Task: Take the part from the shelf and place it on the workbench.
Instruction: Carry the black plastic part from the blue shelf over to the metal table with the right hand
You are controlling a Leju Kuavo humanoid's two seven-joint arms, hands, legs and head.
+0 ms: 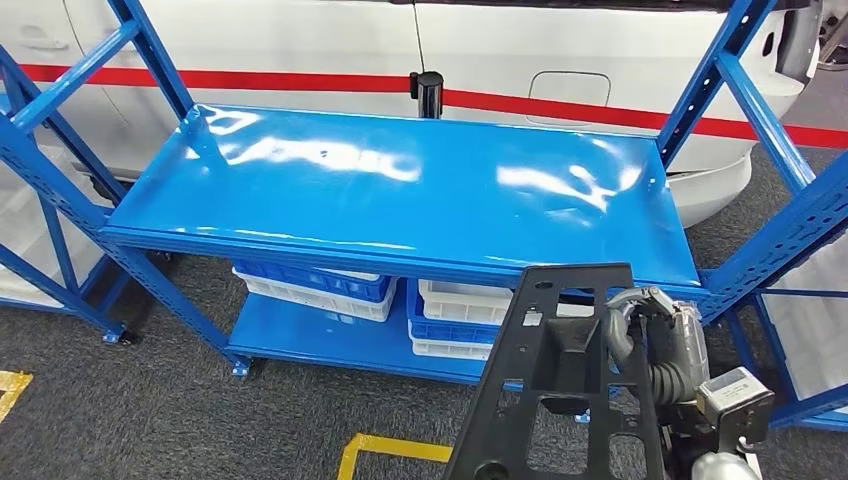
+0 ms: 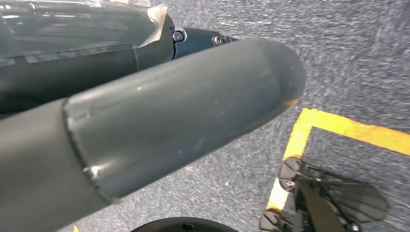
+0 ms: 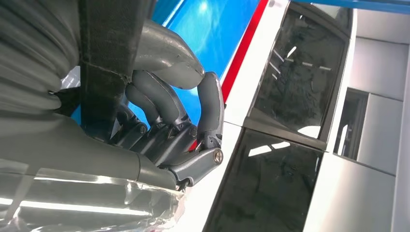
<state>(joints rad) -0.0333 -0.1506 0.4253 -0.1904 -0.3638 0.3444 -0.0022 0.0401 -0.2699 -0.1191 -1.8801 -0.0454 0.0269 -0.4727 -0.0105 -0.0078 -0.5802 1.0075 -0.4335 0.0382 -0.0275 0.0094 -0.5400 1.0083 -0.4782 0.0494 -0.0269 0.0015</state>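
Observation:
The part (image 1: 560, 385) is a flat black plastic bracket with several cut-outs, standing upright at the lower right of the head view, in front of the shelf's front edge. My right hand (image 1: 655, 340) grips its right side, fingers curled around the edge. In the right wrist view the hand (image 3: 169, 121) wraps its fingers around the part's black bar (image 3: 104, 72). My left hand (image 2: 159, 125) hangs over the grey floor with thumb and fingers stretched out and nothing in them.
The blue metal shelf (image 1: 400, 190) has a bare glossy top level. Blue and white bins (image 1: 320, 290) (image 1: 455, 315) sit on its lower level. A white car stands behind, beyond a red barrier belt. Yellow tape (image 1: 390, 450) marks the grey carpet.

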